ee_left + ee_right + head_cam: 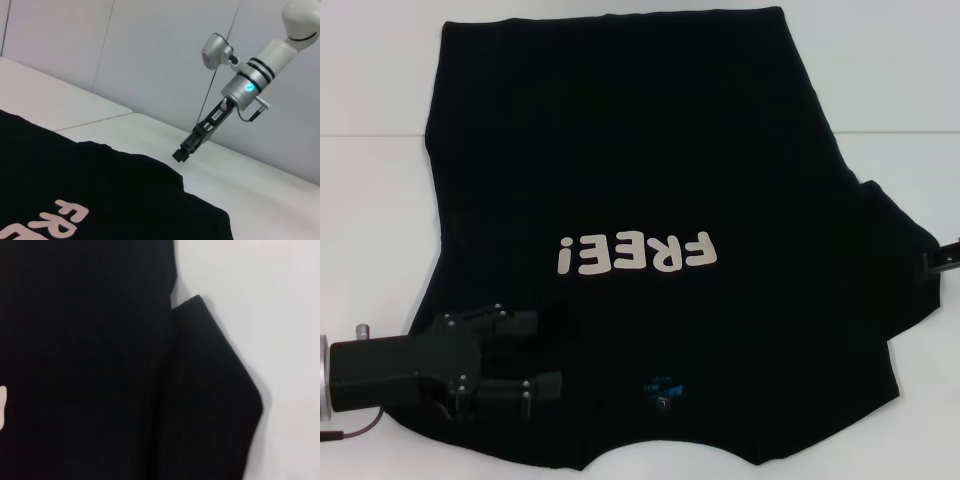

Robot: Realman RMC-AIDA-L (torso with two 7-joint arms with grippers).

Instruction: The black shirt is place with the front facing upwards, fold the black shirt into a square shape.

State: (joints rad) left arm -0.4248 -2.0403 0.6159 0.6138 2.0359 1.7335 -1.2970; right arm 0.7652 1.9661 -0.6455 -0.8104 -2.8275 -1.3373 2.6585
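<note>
Both end effectors flanked the black shirt [640,200] spread on the desk [370,80]: left end effector [545,355] fingers apart over the near shoulder, likely positioned to pinch it, right end effector [942,262] beside the sleeve, state untellable.

Open white table [370,90] along both sides and beyond the far hem of the black shirt [640,160]; near-left shoulder blocked by the left gripper [548,355], fingers spread; right gripper [942,260] crowding the right sleeve edge.

Black shirt [640,170] spread flat on worktop [370,70]. Left claw [546,355] over shirt's near-left part; right claw [942,259] at shirt's right sleeve edge.
</note>
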